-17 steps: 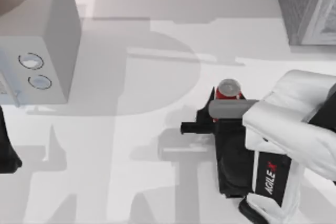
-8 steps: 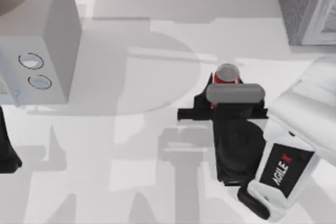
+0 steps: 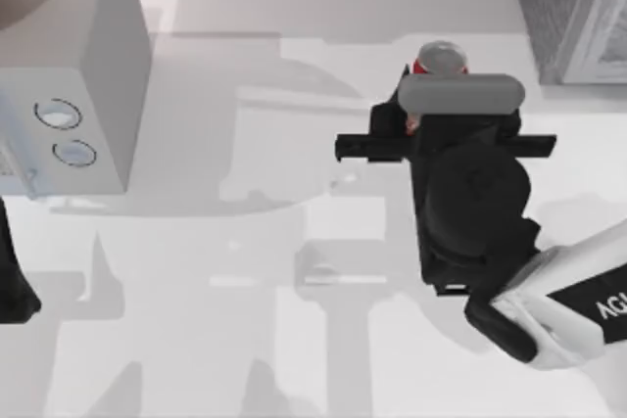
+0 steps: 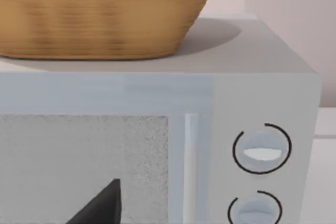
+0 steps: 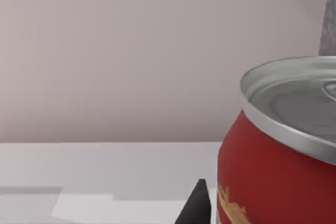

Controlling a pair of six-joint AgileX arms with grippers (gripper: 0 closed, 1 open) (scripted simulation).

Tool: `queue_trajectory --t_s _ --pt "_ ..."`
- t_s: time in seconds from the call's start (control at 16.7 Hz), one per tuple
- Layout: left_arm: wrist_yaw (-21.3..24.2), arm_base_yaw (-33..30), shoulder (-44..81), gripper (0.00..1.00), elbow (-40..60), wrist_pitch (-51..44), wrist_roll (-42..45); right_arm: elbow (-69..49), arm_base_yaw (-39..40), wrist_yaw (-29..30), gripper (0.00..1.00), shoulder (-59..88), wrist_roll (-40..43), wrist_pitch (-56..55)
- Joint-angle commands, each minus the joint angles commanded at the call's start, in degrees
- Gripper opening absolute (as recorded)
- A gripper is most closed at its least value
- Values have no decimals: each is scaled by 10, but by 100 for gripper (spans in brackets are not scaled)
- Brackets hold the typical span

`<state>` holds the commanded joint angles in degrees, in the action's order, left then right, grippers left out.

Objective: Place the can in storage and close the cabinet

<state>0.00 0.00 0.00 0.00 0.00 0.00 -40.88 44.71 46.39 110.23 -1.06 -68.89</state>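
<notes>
The can [image 3: 441, 58], red with a silver round top, stands upright between the fingers of my right gripper [image 3: 441, 105], which is shut on it, right of the table's middle toward the far side. The right wrist view brings the can [image 5: 281, 156] up close, showing its red side, a yellow mark and its silver rim, with one dark fingertip [image 5: 194, 205] beside it. The grey cabinet [image 3: 563, 7] occupies the far right corner, a short way right of the can. My left arm [image 3: 12, 281] is parked at the table's left edge.
A white microwave [image 3: 69, 95] with two round knobs stands at the far left; my left wrist camera faces its front [image 4: 157, 156]. A woven basket [image 4: 100, 14] sits on top of it. Bare white table lies between the microwave and the right arm.
My right gripper has carried the can toward the far side of the table and slightly right, closer to the cabinet. The left arm has not moved.
</notes>
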Motion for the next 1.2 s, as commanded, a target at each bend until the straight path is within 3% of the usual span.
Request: queue_trajectory --t_s 0.66,1.2 --pt "0 0 0 100 0 0 0 7 -8 -8 0 -73 -1 64" --pt "0 0 0 100 0 0 0 128 -140 -145 0 -383 2 252"
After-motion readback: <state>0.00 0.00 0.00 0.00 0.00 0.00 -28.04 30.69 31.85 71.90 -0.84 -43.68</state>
